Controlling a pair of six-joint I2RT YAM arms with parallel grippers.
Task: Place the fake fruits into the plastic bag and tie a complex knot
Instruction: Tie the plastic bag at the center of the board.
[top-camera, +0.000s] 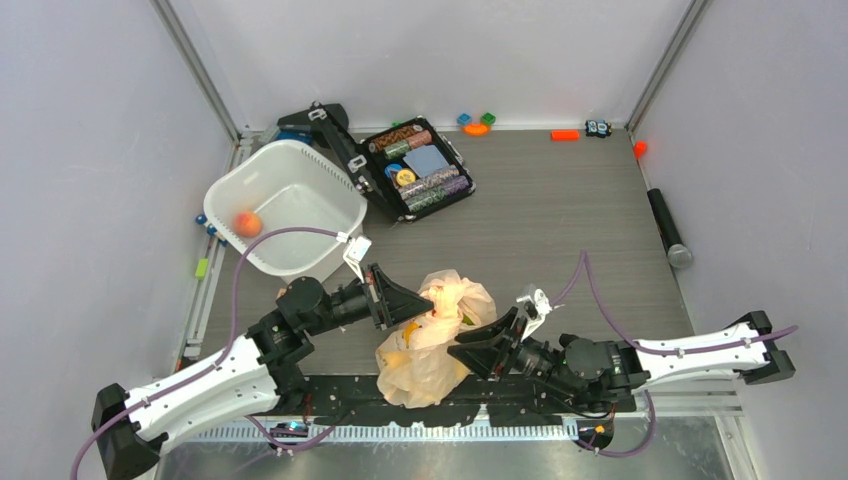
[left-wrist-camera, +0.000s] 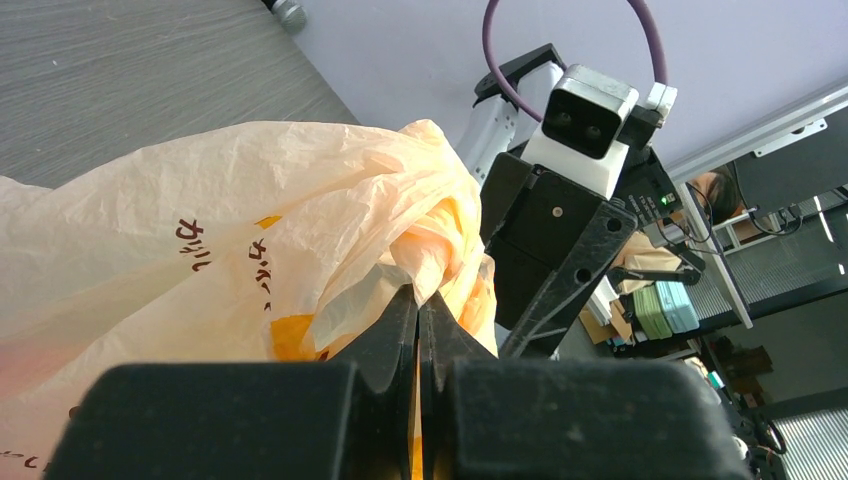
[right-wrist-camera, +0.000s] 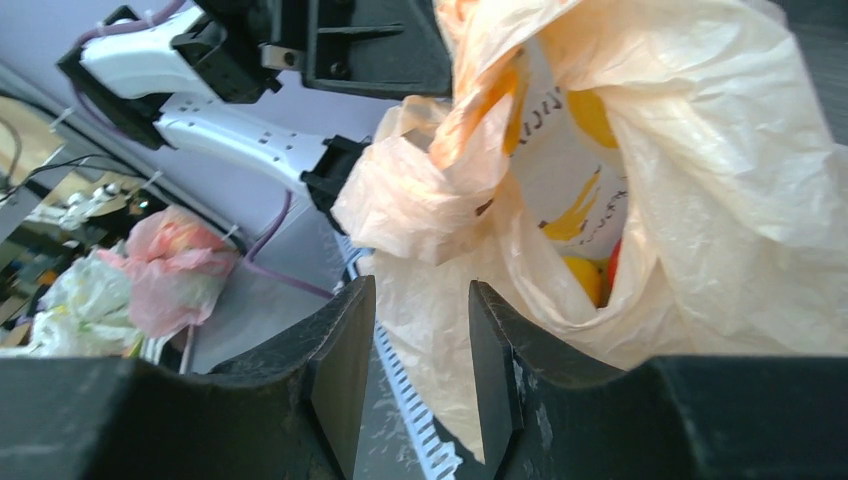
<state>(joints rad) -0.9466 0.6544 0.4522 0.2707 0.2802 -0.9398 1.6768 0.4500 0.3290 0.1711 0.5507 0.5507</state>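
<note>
The plastic bag (top-camera: 436, 345) stands at the table's near edge between both arms, pale peach and crinkled. Yellow fake fruits (top-camera: 410, 331) show through it. In the right wrist view a yellow fruit (right-wrist-camera: 585, 276) and a sliver of red lie inside the bag (right-wrist-camera: 700, 170). One small orange fruit (top-camera: 247, 223) lies in the white tub. My left gripper (top-camera: 427, 309) is shut on a bunched fold at the bag's (left-wrist-camera: 200, 230) top, the film pinched between its tips (left-wrist-camera: 418, 302). My right gripper (top-camera: 454, 352) is at the bag's right side, its jaws (right-wrist-camera: 420, 300) apart, with loose film hanging just beyond them.
A white tub (top-camera: 330, 180) sits back left. Beside it an open black case (top-camera: 415, 168) holds poker chips. A black cylinder (top-camera: 668, 228) lies by the right wall. Small coloured toys (top-camera: 476, 124) and an orange piece (top-camera: 565, 135) line the back edge.
</note>
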